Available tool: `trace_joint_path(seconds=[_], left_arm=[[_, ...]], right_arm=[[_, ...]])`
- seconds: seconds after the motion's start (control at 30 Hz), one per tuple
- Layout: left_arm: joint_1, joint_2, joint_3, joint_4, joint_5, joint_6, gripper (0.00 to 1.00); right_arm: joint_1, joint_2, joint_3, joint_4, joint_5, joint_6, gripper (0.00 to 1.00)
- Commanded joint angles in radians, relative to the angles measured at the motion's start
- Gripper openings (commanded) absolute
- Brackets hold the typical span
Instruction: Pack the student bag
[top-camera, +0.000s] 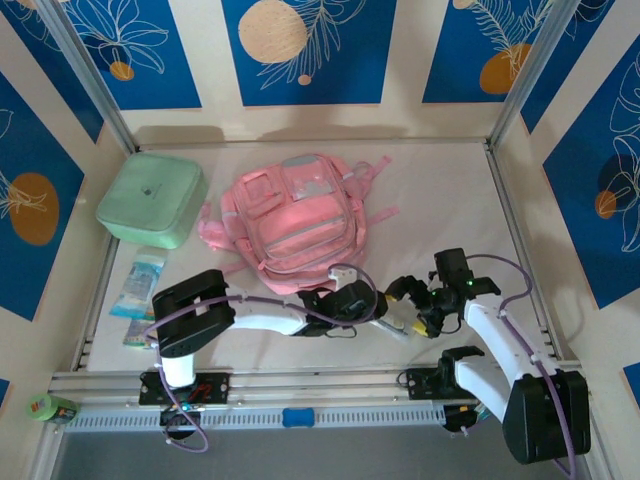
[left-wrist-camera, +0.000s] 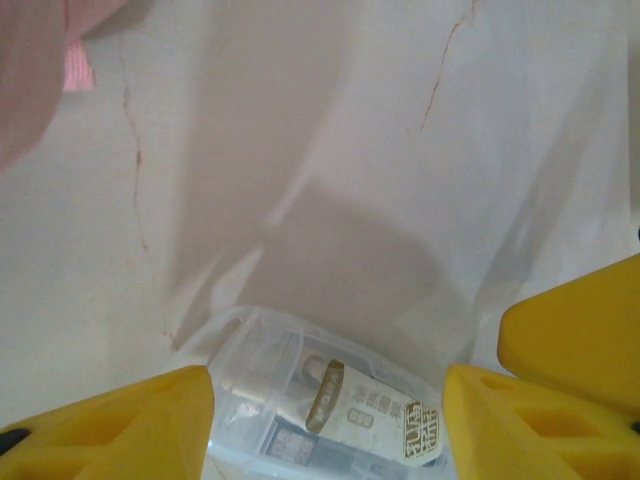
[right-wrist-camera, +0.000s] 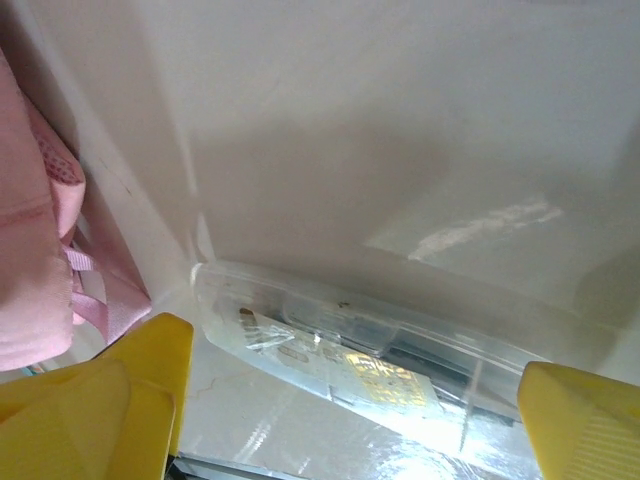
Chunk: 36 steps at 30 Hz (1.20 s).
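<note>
Left jaws straddle clear case (left-wrist-camera: 320, 415), grip can't tell; right jaws spread wide. Risk: slick case slips mid-lift.

Our left arm (top-camera: 268, 315) lies low and reaches to the right along the front. Our right arm (top-camera: 497, 335) rises from its base and bends back left to meet it. The left gripper (left-wrist-camera: 328, 400) has its yellow fingers partly apart. The right gripper (right-wrist-camera: 355, 365), close beside it, is spread wide.
</note>
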Motion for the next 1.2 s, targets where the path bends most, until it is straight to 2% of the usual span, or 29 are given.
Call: trace_joint_path(seconds=[0.0,0.1,0.17,0.3,0.4,0.53,0.67,0.8,0.93,1.07,1.17], left_arm=[[0.060,0.003,-0.007,0.108,-0.085,0.033,0.55],[0.070,-0.077,-0.057,0.060,-0.183,0.061,0.54],[0.090,-0.127,-0.081,0.035,-0.208,0.084,0.53],[0.098,-0.221,-0.116,-0.022,-0.247,0.135,0.52],[0.096,-0.262,-0.136,-0.075,-0.227,0.164,0.52],[0.097,-0.339,-0.198,-0.127,-0.201,0.163,0.53],[0.097,-0.427,-0.259,-0.153,-0.173,0.169,0.57],[0.096,-0.487,-0.270,-0.227,-0.151,0.203,0.61],[0.102,-0.527,-0.291,-0.241,-0.138,0.217,0.63],[0.108,-0.568,-0.316,-0.286,-0.185,0.209,0.65],[0.134,-0.613,-0.338,-0.316,-0.189,0.209,0.66]], right_arm=[[0.074,-0.020,-0.028,-0.021,-0.120,0.046,0.99],[0.163,-0.034,-0.047,0.038,-0.117,0.120,0.99],[0.166,-0.025,-0.028,0.016,-0.097,0.103,0.99],[0.072,-0.023,0.060,-0.080,-0.051,-0.006,0.99],[-0.016,-0.007,0.101,-0.125,-0.020,-0.070,0.99],[-0.018,0.015,0.129,-0.181,0.066,-0.098,0.99],[0.047,0.038,0.062,-0.130,0.028,-0.033,0.99],[0.143,0.065,0.066,-0.132,0.085,0.023,0.99],[0.224,0.078,0.056,-0.092,0.075,0.100,0.99],[0.350,0.081,0.044,0.017,0.074,0.212,0.99],[0.434,0.140,0.067,0.074,0.073,0.260,0.99]])
